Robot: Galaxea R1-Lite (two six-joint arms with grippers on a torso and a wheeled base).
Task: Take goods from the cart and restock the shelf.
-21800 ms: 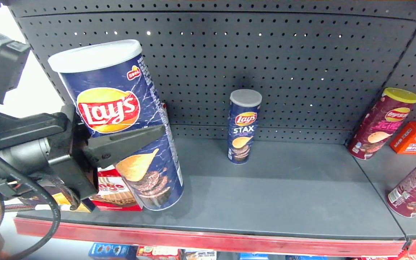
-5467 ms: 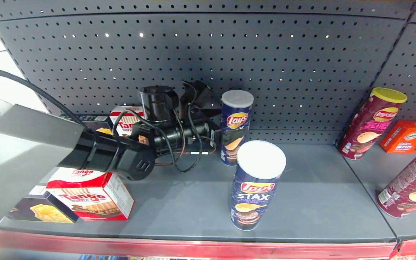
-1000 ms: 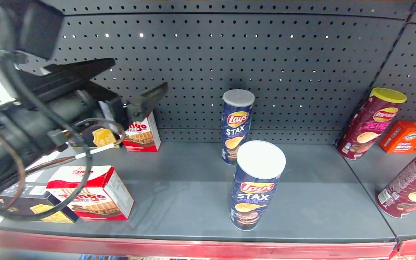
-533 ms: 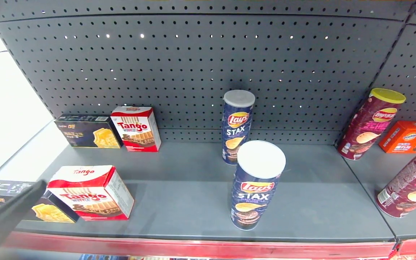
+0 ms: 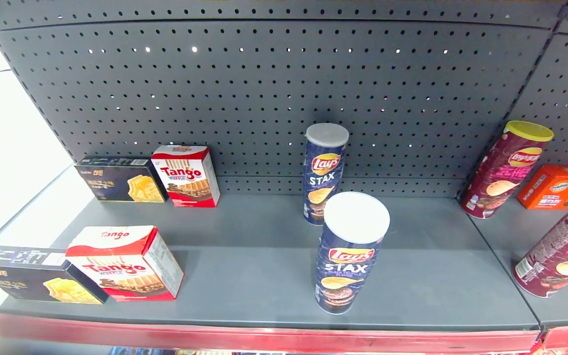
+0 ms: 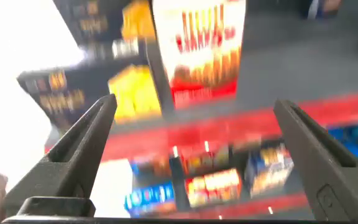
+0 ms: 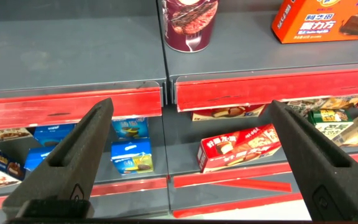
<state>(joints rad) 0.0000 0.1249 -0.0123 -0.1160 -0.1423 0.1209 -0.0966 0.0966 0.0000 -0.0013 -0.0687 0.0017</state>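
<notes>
Two blue chip cans with pale lids stand upright on the grey shelf (image 5: pixel 244 266): one near the front edge (image 5: pixel 350 251), one at the back panel (image 5: pixel 324 172). My left gripper (image 6: pixel 194 106) is open and empty, just off the shelf's red front edge (image 6: pixel 229 134), facing a red-and-white wafer box (image 6: pixel 201 50) and a black box (image 6: pixel 86 93). My right gripper (image 7: pixel 191 107) is open and empty too, in front of the red shelf edge (image 7: pixel 73 102), below a maroon can (image 7: pixel 190 22) and an orange box (image 7: pixel 322 18).
At the shelf's left are a wafer box (image 5: pixel 126 264) and a black box (image 5: pixel 32 281) in front, with another pair (image 5: pixel 185 175) behind. Two maroon cans (image 5: pixel 508 167) stand at the right bay beside an orange box (image 5: pixel 557 186). Lower shelves hold several packs.
My left arm, open and empty over the left boxes a second ago, has dropped down and left out of the head view. The cans and boxes have stayed put.
</notes>
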